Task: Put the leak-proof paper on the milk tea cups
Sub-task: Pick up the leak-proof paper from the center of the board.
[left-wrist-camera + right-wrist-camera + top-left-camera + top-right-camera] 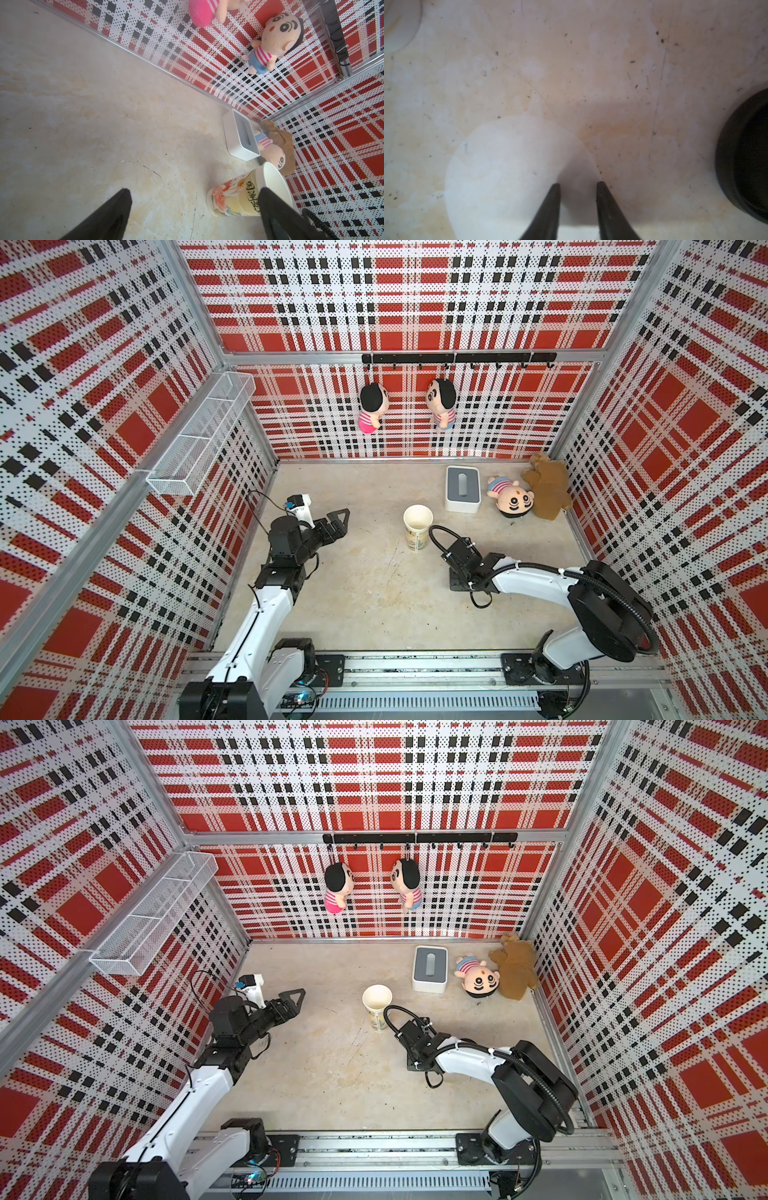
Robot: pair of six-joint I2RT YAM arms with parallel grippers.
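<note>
Only the left wrist view shows the milk tea cup (247, 197) bearing black Chinese characters, too skewed to read, on yellow print beside the wide-open left gripper (194, 194). Right wrist view alone shows the leak-proof paper (508, 170) flat on the table (591, 72), the right gripper (578, 186) slightly parted over its edge, grasping nothing, a black lid (745, 153) nearby.

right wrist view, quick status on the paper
Left gripper open, idle. Right gripper down at the leak-proof paper, fingertips parted, paper flat on the table, not lifted. Cup upright, uncovered. Black lid beside, not blocking.
</note>
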